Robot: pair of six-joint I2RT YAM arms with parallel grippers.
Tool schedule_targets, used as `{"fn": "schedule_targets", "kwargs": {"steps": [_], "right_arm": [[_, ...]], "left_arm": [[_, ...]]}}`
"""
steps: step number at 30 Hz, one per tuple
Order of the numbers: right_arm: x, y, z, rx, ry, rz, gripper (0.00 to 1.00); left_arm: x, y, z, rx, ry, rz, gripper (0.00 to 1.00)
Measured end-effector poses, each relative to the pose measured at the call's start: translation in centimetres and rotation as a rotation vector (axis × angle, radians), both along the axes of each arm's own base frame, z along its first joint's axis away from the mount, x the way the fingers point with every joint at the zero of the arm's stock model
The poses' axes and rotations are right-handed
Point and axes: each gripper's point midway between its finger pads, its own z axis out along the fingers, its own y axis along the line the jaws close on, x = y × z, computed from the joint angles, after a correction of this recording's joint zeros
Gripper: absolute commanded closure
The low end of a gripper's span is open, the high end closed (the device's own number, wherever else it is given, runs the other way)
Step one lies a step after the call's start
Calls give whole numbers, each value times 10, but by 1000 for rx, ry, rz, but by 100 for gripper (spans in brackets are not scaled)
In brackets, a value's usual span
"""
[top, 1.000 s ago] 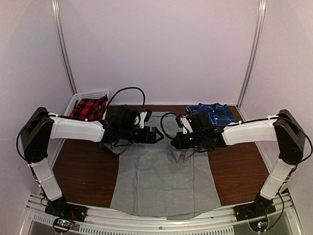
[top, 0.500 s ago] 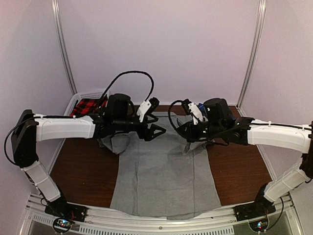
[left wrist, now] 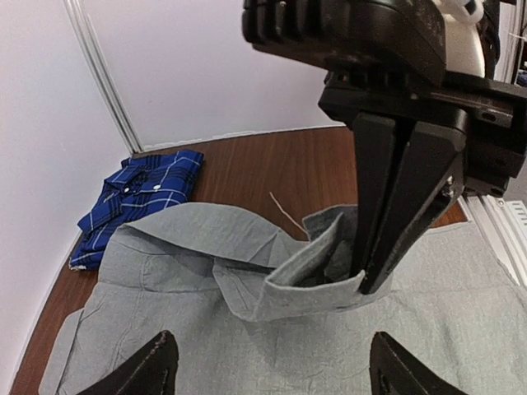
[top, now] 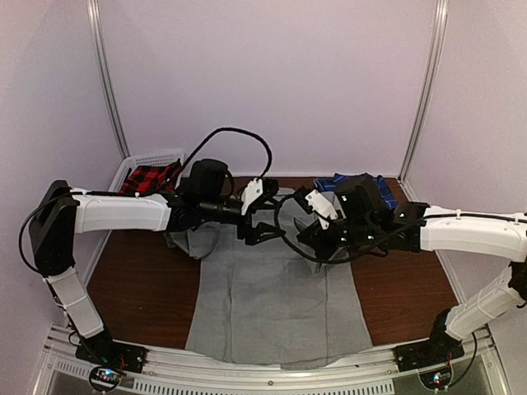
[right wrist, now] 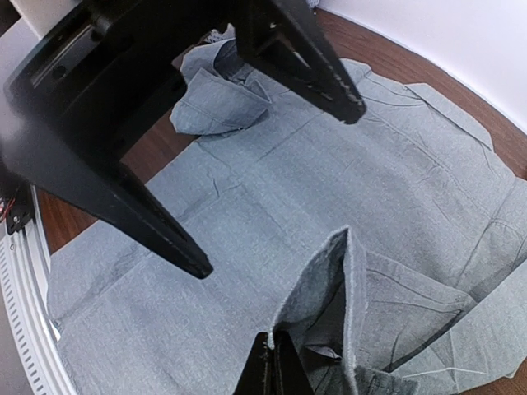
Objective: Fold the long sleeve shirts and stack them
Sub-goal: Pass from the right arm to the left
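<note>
The plain light grey cloth shirt [top: 276,304] lies flat on the brown wooden table [top: 140,280]. Its long way runs from near to far, and the collar end is on the far side.

The right gripper [right wrist: 276,350] is pinched tight on the grey sleeve end [left wrist: 313,276]. It holds that bit up a little over the far part of the shirt, near the middle. The rest of the shirt rests on the table.

The left gripper [left wrist: 280,366] is just to the left of the grey sleeve end and points straight at it. Its two fingers are spread wide. They hold nothing and touch nothing. The grey sleeve end sits in front of the gap between them, close but apart.

So the left arm is the free one, and I think it is close enough to take a second hold. The next move may be for it to slide a bit to the right and close on the cloth beside the right fingers.

The dark blue checked cloth shirt with thin white lines [left wrist: 136,193] lies folded at the far right of the table, apart from the grey one.
</note>
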Motion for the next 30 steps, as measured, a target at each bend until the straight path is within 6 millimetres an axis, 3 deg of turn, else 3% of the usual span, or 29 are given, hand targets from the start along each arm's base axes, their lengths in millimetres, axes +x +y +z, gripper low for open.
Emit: {"fn": "schedule_targets", "kwargs": {"steps": [5, 15, 23, 30], "right_arm": [[-14, 3, -8, -51, 2, 25, 100], [-22, -2, -15, -114, -13, 17, 100], [-23, -11, -23, -170, -11, -6, 100], [-22, -19, -27, -203, -12, -27, 100]], "left_arm": [[-6, -8, -3, 7, -57, -64, 18], [-17, -28, -11, 35, -110, -160, 21], [-26, -43, -19, 51, -104, -229, 28], [-28, -46, -26, 56, -82, -251, 29]]}}
